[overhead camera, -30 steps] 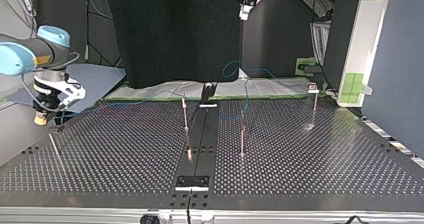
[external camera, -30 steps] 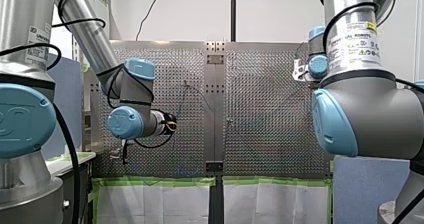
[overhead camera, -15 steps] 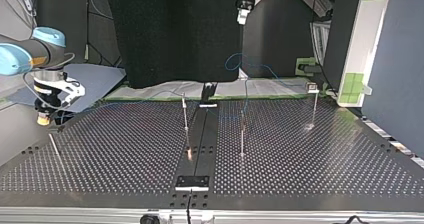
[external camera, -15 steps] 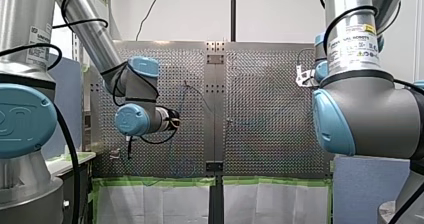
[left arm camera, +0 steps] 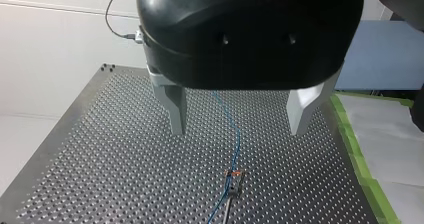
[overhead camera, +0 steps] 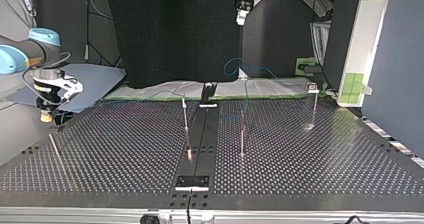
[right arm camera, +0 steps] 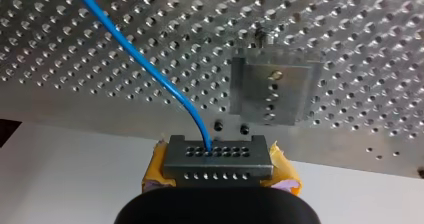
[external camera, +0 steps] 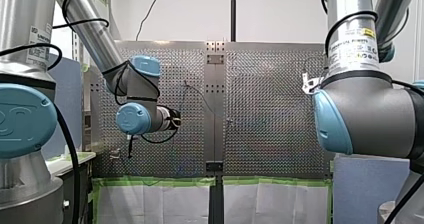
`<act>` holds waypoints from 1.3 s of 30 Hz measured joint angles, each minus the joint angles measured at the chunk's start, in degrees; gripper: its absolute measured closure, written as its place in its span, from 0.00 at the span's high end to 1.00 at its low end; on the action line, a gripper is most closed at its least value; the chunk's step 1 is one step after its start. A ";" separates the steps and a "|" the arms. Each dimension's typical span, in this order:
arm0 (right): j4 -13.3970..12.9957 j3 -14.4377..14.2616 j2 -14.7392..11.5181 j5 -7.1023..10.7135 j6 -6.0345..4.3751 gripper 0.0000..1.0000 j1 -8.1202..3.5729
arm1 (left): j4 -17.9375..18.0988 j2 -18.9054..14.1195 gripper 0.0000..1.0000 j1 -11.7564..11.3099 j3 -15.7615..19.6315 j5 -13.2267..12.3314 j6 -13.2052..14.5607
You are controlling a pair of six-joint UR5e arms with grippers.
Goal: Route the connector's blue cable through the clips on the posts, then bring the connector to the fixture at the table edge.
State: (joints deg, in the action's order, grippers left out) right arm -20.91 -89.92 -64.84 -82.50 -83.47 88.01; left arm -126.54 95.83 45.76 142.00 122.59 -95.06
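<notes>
**Right wrist view:** my right gripper has its yellow pads closed on the connector, near the metal fixture ahead of it on the perforated table. The blue cable leaves the connector's face. **Left wrist view:** my left gripper, fingers wide apart, holds nothing above the blue cable, which passes a clip and is apparently seated in it. **Top view:** the right gripper hangs at the frame's left edge, the left gripper at top centre.

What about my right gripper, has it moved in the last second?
Yes. In the front view my right gripper has dropped lower and rightward, away from the perforated metal table's top edge.
</notes>
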 joint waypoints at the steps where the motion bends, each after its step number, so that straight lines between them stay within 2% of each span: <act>1: -0.07 0.12 0.08 0.48 -0.03 0.00 -0.16 | 0.07 0.00 1.00 0.04 0.00 -0.22 0.19; 9: 0.17 1.89 0.35 4.45 0.02 0.00 -0.78 | 1.64 0.00 1.00 0.10 -0.03 -2.18 0.87; 22: -0.51 2.66 0.65 10.74 0.31 0.00 -1.05 | 1.80 0.00 1.00 -0.09 -0.06 -1.89 0.91; 39: -0.71 2.71 1.04 18.66 0.61 0.00 -3.57 | 1.65 0.00 1.00 -0.42 -0.08 -1.79 1.02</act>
State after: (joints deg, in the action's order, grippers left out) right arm -21.62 -87.21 -63.81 -63.83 -82.86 84.44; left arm -124.89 95.83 45.34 141.92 120.80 -94.04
